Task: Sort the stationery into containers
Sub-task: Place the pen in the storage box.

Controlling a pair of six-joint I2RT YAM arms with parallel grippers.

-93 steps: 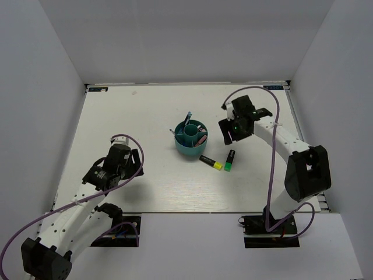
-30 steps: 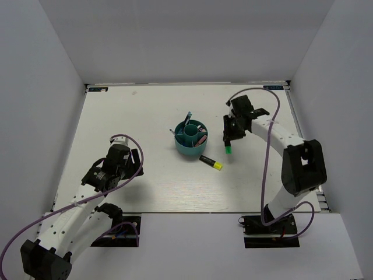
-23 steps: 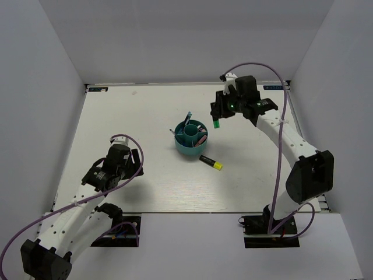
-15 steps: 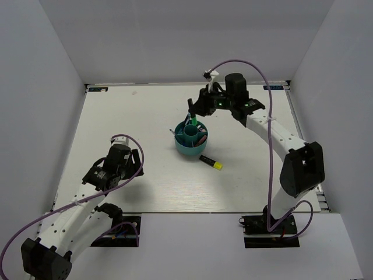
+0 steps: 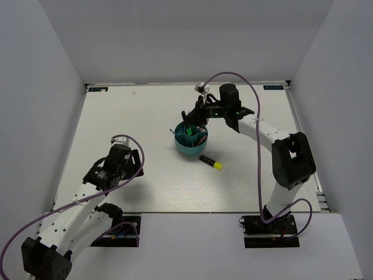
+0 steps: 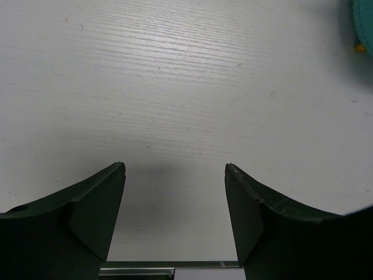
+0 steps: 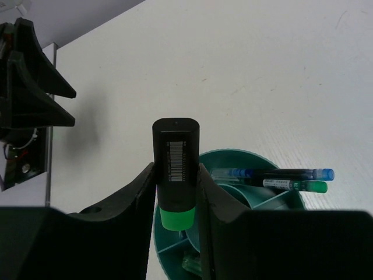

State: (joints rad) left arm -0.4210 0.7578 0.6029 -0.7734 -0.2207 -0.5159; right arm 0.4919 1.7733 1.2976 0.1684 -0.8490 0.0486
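Right gripper (image 7: 176, 175) pinches green-cap marker (image 7: 176, 153) over organizer (image 7: 233, 155). Centre on free compartment, lower, then release. Left gripper (image 6: 175, 170) wide, empty. Yellow-cap marker (image 5: 211, 162) at organizer's 4 o'clock.

Top cam: fixed high behind arm bases (image 5: 271, 226), looks down on whole table (image 5: 134, 116). L wrist cam: low, close to table, teal organizer (image 6: 362, 23) clipped at top-right corner. R wrist cam: hangs above same organizer, looking down; all three views share it.
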